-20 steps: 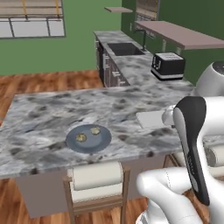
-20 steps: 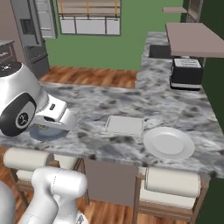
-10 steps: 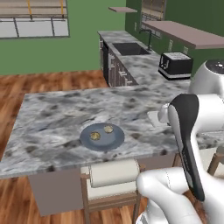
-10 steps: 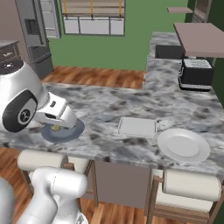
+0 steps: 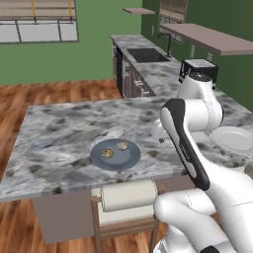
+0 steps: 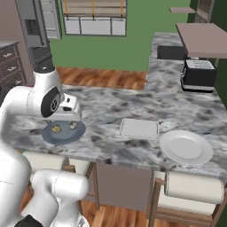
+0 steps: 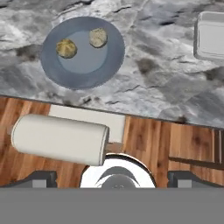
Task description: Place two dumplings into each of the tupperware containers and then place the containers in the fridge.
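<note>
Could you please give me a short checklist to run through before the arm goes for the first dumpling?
1. Two dumplings lie on the blue-grey plate: ok.
2. Dumplings sit apart, room for fingers between them: ok.
3. Gripper open and empty: ok.
4. Tupperware container lies on the counter beside the white plate, nothing in it: ok.
5. Second container located: not ok.
6. Fridge door open: cannot tell.
</note>
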